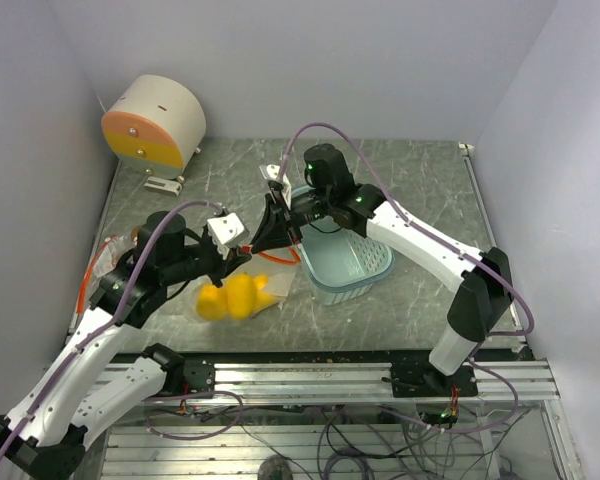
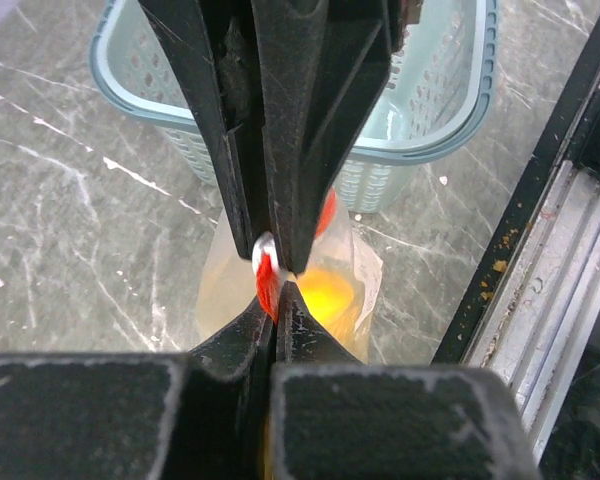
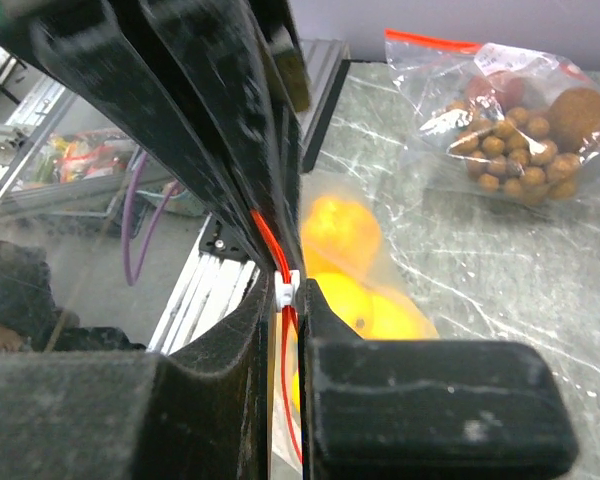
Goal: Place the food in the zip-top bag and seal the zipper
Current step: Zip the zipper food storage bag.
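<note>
A clear zip-top bag with a red zipper holds several yellow-orange fruits and hangs just above the table. My left gripper is shut on the bag's red zipper strip. My right gripper meets it tip to tip and is shut on the white zipper slider. The yellow fruits show through the bag below the jaws. A second clear bag lies on the table with a brown grape bunch and a dark red fruit inside.
A light-blue plastic basket stands just right of the bag, under my right arm. A round white and orange device sits at the back left. The metal rail runs along the table's near edge.
</note>
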Robot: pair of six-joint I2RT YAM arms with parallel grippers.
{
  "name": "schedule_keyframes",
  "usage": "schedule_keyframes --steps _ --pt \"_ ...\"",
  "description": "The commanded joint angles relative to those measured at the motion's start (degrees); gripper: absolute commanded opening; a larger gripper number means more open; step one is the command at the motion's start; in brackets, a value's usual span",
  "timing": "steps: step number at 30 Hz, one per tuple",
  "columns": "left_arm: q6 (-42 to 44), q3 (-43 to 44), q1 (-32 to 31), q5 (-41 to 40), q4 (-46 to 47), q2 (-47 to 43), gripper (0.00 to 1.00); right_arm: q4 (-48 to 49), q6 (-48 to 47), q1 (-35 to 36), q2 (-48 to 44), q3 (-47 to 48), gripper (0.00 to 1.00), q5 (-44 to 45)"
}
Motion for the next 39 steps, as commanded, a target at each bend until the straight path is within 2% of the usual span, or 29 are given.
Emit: schedule_keyframes --steps 1,10,18,25,29,37,38,39 --pt "-1.25 1.66 -0.33 -2.43 1.44 -4.63 0.07 -2.28 -3.43 -2.86 2.25 0.09 0.00 4.91" --pt "0.20 5.22 -0.30 -8.74 -2.29 -6.76 0.07 -4.38 -5.77 -3.73 4.23 0.38 0.00 5.67" --pt "1.46 8.90 -0.32 -25.99 -5.96 -12.03 0.07 -4.52 -5.97 -5.94 5.52 -0.82 0.00 5.94" --pt "1.65 9.25 -0.33 -34.31 -5.59 -15.79 0.07 -4.27 -5.72 -6.26 5.34 -1.52 0.00 7.29" --pt "1.91 9.61 -0.35 -38.66 -5.79 -16.42 0.07 -3.33 -4.44 -6.34 4.58 -2.56 0.00 12.39" --pt "0.58 8.20 -0.33 -38.09 -4.21 -16.56 0.07 -4.02 -2.07 -6.39 4.36 -2.78 0.00 25.61" --pt "0.53 8.04 -0.28 -37.78 -3.86 -16.57 0.07 -3.18 -1.39 -6.39 4.00 -3.29 0.05 26.49" --pt "0.39 7.80 -0.32 -37.22 -3.29 -16.64 0.07 -2.15 -0.27 -6.44 3.55 -3.71 0.21 26.90"
